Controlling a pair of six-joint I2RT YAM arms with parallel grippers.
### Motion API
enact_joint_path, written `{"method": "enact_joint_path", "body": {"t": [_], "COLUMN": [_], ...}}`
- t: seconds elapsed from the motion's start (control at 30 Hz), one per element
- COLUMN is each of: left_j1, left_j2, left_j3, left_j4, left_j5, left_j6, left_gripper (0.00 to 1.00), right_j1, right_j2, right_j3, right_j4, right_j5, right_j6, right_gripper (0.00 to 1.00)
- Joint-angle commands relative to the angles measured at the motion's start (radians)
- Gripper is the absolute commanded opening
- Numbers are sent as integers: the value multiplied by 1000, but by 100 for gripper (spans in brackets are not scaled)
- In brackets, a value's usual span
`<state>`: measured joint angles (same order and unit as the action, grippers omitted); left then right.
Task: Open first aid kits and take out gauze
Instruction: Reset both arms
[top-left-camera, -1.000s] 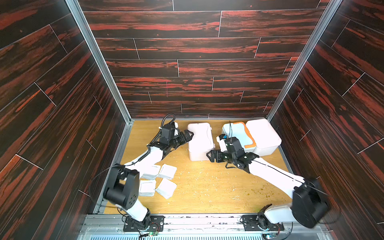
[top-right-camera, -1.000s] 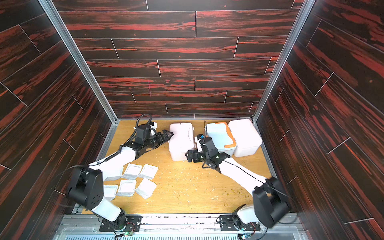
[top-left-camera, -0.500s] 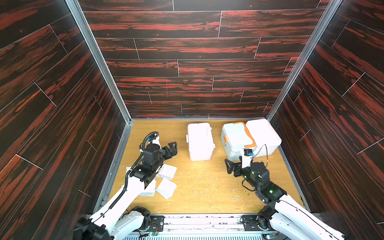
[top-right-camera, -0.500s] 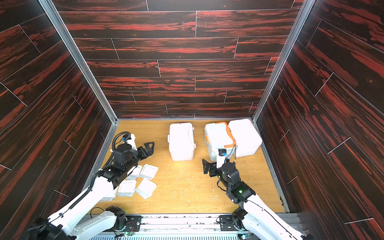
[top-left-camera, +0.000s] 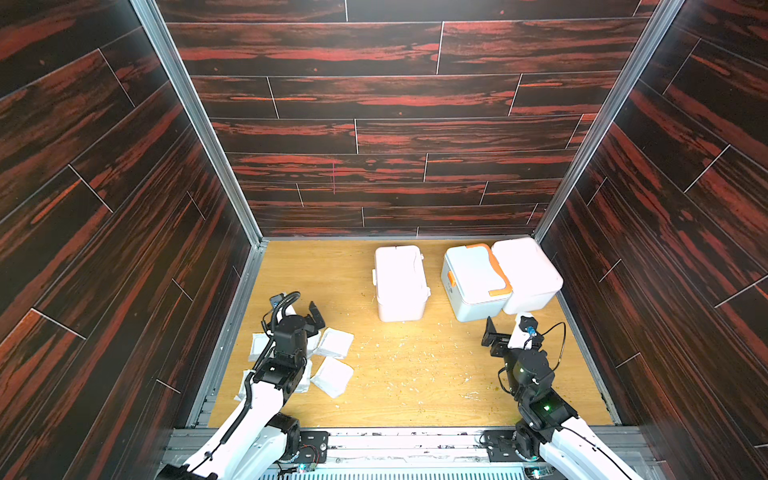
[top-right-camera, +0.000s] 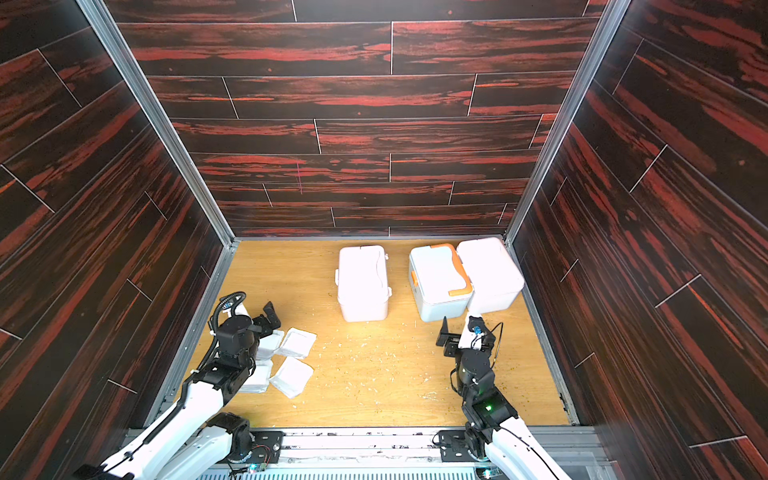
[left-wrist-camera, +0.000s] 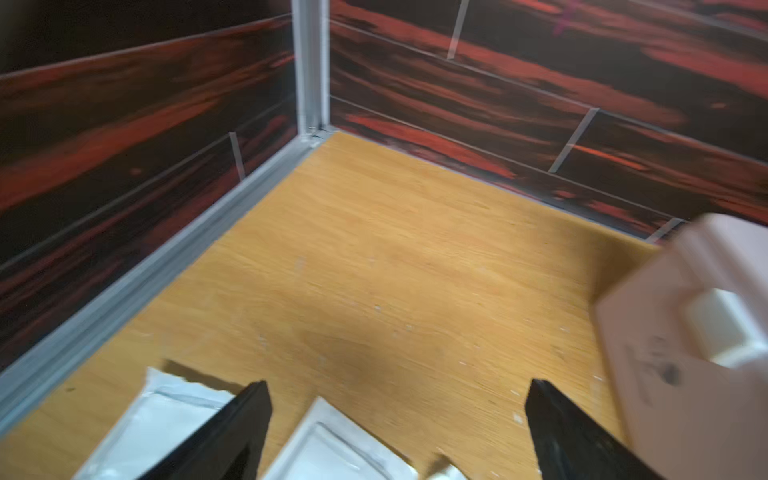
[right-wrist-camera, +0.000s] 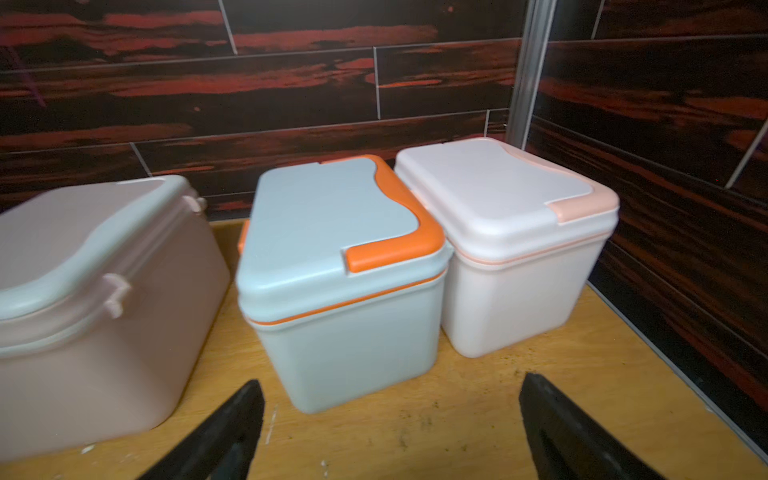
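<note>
Three first aid kits stand shut along the back: a pinkish one (top-left-camera: 400, 282) (right-wrist-camera: 95, 299), a pale blue one with an orange handle (top-left-camera: 473, 282) (right-wrist-camera: 345, 270), and a second pinkish one (top-left-camera: 525, 270) (right-wrist-camera: 511, 232) touching it by the right wall. Several white gauze packets (top-left-camera: 334, 343) (top-right-camera: 292, 376) (left-wrist-camera: 332, 449) lie on the floor at front left. My left gripper (top-left-camera: 297, 309) (left-wrist-camera: 397, 415) hovers open over the gauze, empty. In front of the blue kit my right gripper (top-left-camera: 509, 328) (right-wrist-camera: 390, 415) is open, holding nothing.
The wooden floor (top-left-camera: 415, 374) is speckled with small white crumbs. Dark red-brown walls (top-left-camera: 395, 124) enclose it on three sides, with metal rails (top-left-camera: 232, 332) at their base. A gap separates the left kit from the blue kit.
Both arms have drawn back from the kits toward the front. The left gripper now hangs over the gauze packets; the right sits a little short of the blue kit.
</note>
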<state>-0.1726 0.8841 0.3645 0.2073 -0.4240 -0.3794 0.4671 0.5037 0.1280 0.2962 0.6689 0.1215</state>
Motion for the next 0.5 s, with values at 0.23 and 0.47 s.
{"method": "enact_joint_path", "body": {"t": [0.23,0.47], "left_j1": [194,268], "left_j2": [129,280], "left_j3": [-4,-27], "left_j4": [159,288], "left_j5": [76,158], "left_j6": [109,143], "left_gripper": [100,100], "right_j1": [-221,-410], "right_j2": [341,577], "right_j3": [145,84], "right_j4": [85,328], "right_j5": [-300,-473], "right_j6": [-32,10], "right_gripper": [99,99]}}
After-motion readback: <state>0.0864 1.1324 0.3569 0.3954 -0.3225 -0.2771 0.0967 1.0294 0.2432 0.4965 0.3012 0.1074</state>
